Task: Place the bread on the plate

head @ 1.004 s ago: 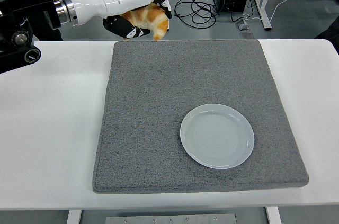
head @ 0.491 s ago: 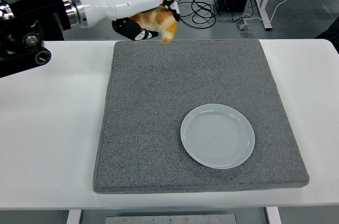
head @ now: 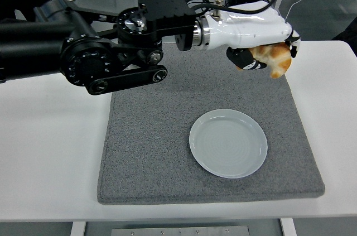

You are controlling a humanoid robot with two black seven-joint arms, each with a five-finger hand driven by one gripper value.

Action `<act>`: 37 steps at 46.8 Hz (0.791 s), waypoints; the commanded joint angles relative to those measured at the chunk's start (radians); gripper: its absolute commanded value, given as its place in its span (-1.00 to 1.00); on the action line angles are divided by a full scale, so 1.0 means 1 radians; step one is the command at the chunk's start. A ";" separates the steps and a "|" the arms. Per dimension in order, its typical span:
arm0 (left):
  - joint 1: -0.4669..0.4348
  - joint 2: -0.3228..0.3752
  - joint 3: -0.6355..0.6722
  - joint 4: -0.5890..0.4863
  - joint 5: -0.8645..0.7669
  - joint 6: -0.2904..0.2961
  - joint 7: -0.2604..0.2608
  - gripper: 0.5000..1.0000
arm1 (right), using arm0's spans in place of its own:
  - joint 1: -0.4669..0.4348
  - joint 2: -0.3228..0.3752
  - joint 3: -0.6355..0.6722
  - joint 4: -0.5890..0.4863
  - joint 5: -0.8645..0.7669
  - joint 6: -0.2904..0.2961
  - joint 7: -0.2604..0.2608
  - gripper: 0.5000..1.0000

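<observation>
Swung rightward since earlier, the left hand (head: 262,52) clamps the bread (head: 273,59), carrying it above the plate's (head: 228,143) one o'clock.

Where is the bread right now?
In the head view, the bread is gripped in the robot's left hand, up in the air over the far right part of the grey mat, beyond the empty plate.
</observation>
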State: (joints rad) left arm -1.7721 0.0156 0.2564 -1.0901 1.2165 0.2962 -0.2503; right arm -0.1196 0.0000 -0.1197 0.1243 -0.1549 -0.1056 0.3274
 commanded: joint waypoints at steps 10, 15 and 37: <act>-0.010 -0.016 0.004 0.053 -0.003 0.004 0.000 -1.00 | 0.000 0.000 0.000 0.000 0.000 0.000 -0.001 1.00; -0.006 -0.016 0.004 0.053 -0.003 0.004 -0.001 -1.00 | 0.000 0.000 0.000 0.000 0.000 0.000 -0.001 1.00; 0.109 -0.016 0.063 0.058 -0.003 0.009 -0.020 -1.00 | 0.000 0.000 0.000 0.000 0.000 0.000 0.001 1.00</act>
State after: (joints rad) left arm -1.6876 0.0001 0.3015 -1.0362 1.2128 0.3038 -0.2710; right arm -0.1197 0.0000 -0.1196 0.1243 -0.1549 -0.1055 0.3276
